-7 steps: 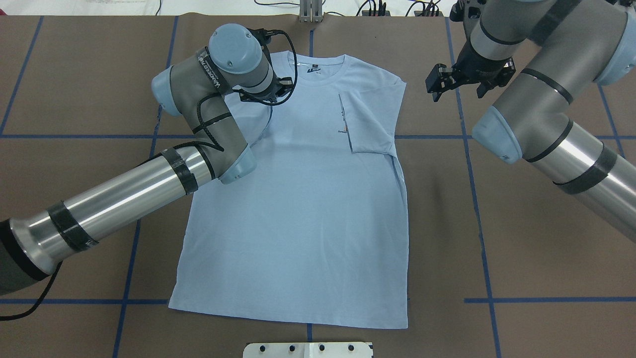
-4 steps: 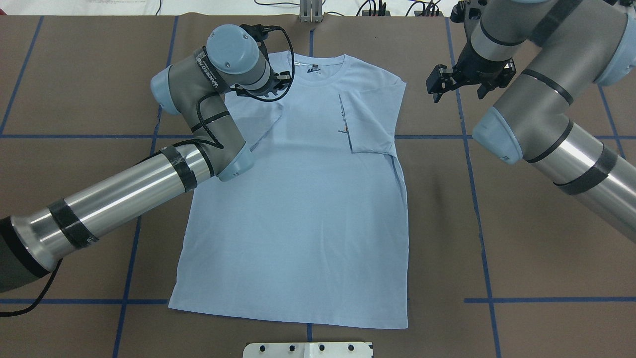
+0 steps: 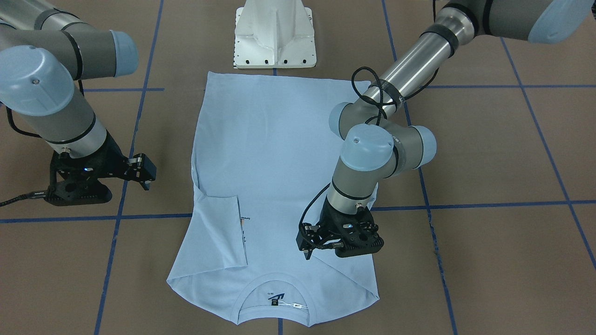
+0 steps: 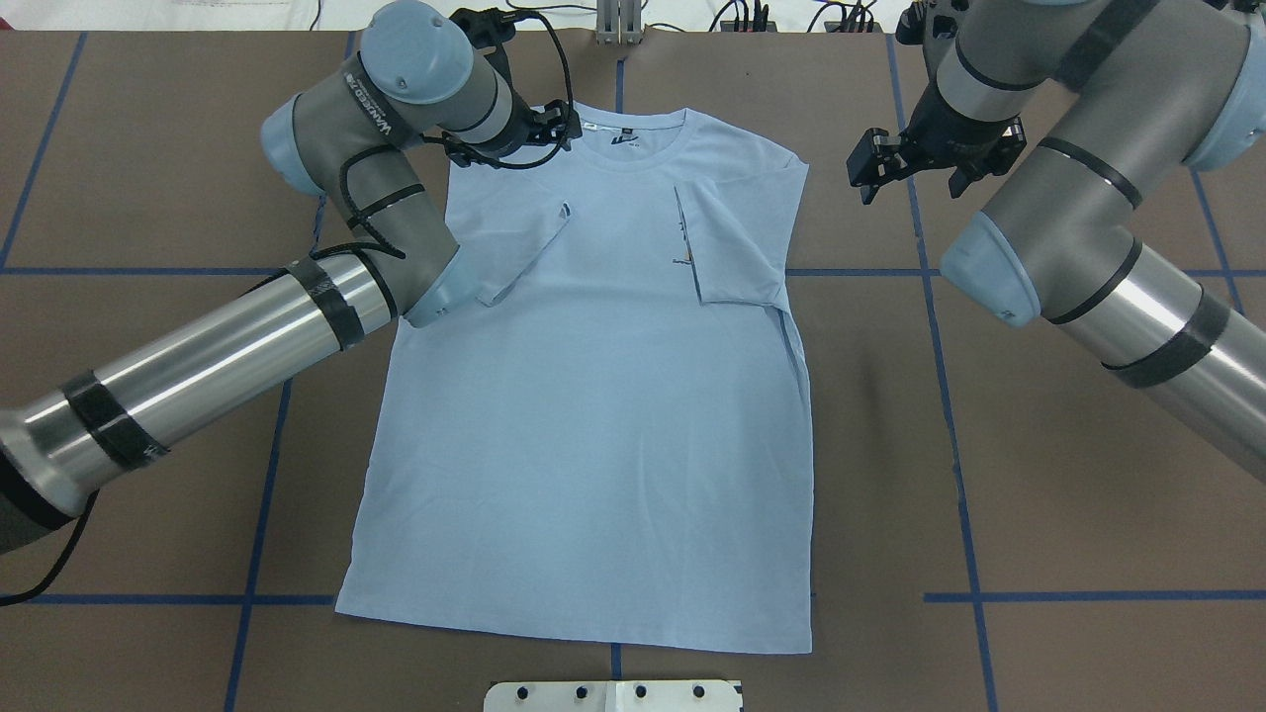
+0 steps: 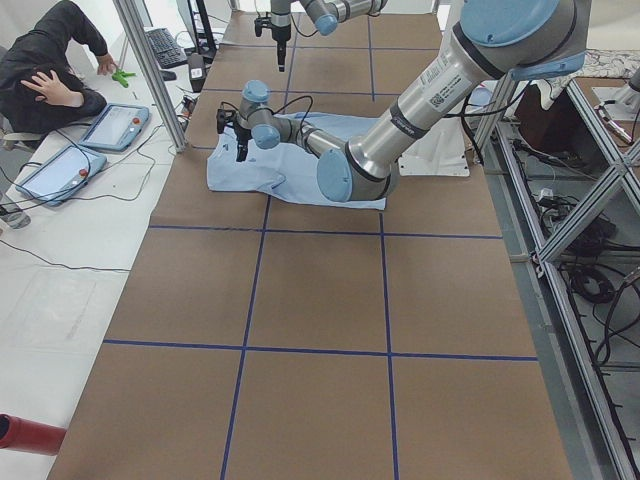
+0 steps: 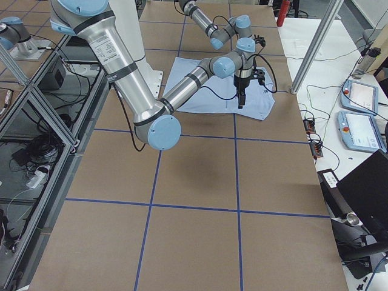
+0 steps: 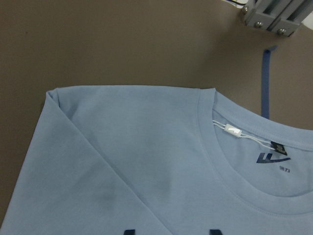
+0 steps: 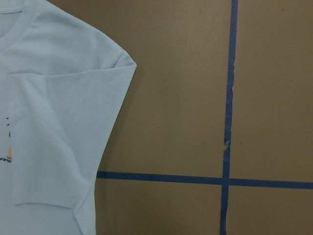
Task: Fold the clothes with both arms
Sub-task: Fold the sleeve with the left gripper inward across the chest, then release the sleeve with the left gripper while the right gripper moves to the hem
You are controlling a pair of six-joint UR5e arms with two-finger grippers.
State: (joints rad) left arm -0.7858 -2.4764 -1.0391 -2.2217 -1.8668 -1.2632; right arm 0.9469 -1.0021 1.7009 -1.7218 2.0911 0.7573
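The light blue T-shirt (image 4: 593, 415) lies flat on the brown table, collar (image 4: 633, 148) at the far side. Both sleeves are folded inward. The shirt's right-side sleeve (image 4: 737, 237) half covers the orange-and-dark print (image 4: 684, 252). The other sleeve (image 4: 514, 247) lies loose on the chest. My left gripper (image 4: 562, 127) is open and empty, hovering by the shoulder left of the collar; it also shows in the front-facing view (image 3: 306, 244). Its wrist view shows the collar and neck label (image 7: 271, 157). My right gripper (image 4: 865, 170) is open and empty, over bare table beside the shirt's shoulder.
The white pedestal base (image 3: 274, 37) stands at the hem side. Blue tape lines (image 4: 949, 415) cross the brown table. Cables and a metal bracket (image 4: 618, 25) sit at the far edge. An operator (image 5: 50, 70) sits beyond the far side by two tablets.
My left gripper has let go of the sleeve, which now lies folded on the chest, and has moved away toward the far edge by the collar. The right arm has not moved.
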